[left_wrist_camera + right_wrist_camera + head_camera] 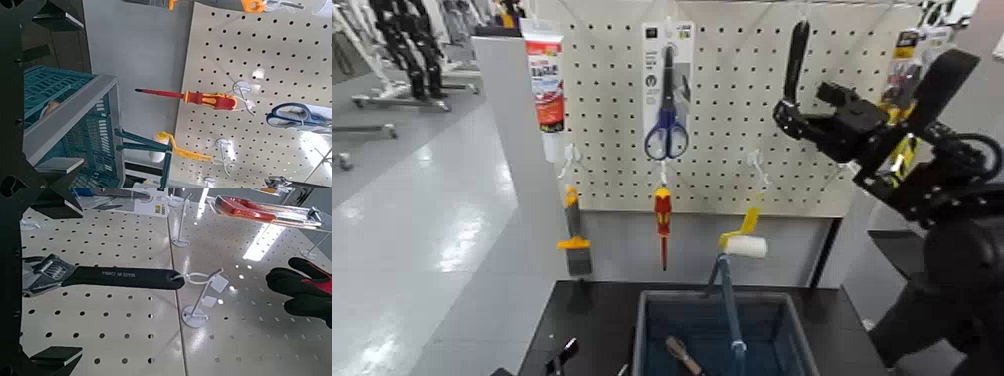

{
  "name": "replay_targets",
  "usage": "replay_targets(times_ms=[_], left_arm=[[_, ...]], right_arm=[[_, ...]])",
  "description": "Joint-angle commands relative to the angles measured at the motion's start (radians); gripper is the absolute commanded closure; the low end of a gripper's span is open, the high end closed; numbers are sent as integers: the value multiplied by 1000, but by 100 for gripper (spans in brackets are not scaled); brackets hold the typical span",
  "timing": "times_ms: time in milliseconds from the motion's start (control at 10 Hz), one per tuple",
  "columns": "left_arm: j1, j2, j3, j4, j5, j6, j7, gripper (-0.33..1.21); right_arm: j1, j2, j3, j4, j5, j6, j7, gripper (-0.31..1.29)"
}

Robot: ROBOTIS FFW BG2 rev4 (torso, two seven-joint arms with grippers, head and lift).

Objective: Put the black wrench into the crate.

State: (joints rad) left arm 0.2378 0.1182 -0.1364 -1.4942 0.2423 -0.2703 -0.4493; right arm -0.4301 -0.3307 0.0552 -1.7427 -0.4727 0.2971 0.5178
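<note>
Upper right, the right gripper (77,282) spreads astride the wrench (117,277), which could snag its hook (203,293) if pulled crookedly; the left gripper (77,94), also spread, sits lower left.

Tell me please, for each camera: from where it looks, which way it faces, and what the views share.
Head view: on the head, facing forward and down at the pegboard and crate; the right arm shows.
Left wrist view: on the left wrist, facing the crate, screwdriver and pegboard; the open left gripper shows.
Right wrist view: on the right wrist, facing the hanging black wrench; the open right gripper shows.
Shared: head and left wrist, crate and screwdriver; head and right wrist, wrench.
</note>
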Motion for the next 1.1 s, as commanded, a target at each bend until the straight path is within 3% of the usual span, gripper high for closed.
replay_targets(times_ms=[100,200,300,400,600,1100], left_arm=[[-2,1,-2,0,2,0,0,10],[-2,1,-2,0,2,0,-2,10],[-2,3,-2,0,2,0,-2,10],[-3,3,-2,0,2,0,-2,10],[-3,3,-2,0,3,-1,-3,10],[-3,5,-3,0,3,-1,-6,10]], right_arm=[[-35,-1,15,6,-15,20,8,21],[-53,-1,20,14,-18,60,25,73],[-67,2,26,32,-46,85,36,105],[-87,9,25,52,-50,109,80,120],[-88,10,26,40,-29,111,71,129],[-87,7,23,28,-15,119,57,129]])
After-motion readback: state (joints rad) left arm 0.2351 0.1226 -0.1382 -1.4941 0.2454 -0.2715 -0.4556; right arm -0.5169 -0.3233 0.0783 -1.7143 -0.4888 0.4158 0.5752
